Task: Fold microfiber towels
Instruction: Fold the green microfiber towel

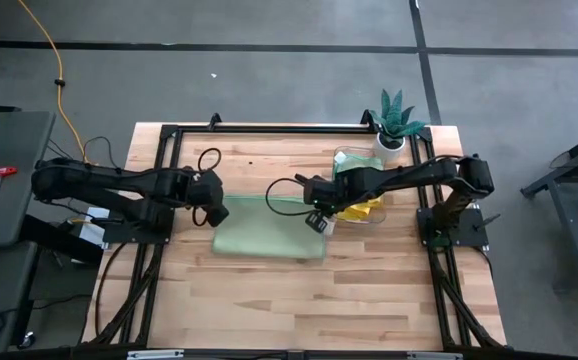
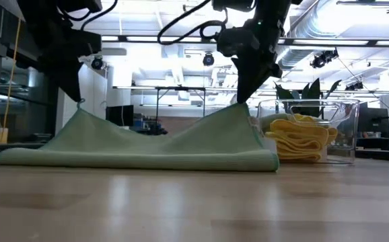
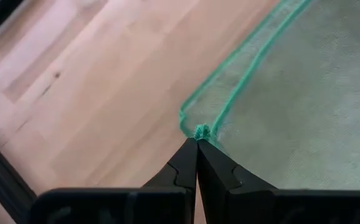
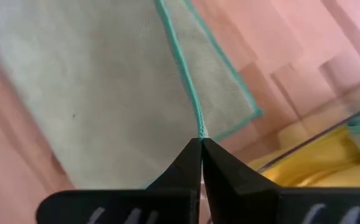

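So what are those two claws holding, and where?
Both hold the green towel: left claw and right claw each pinch a corner.

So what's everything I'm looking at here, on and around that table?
green towel: one, pale sage, mid-table, two corners lifted
yellow towels: a pile, number unclear, bright yellow, in the clear bin
clear bin: one, transparent, right of the green towel
potted plant: one, green in a white pot, far right corner
table: one, light wood
left gripper: shut on a green towel corner
right gripper: shut on the other corner
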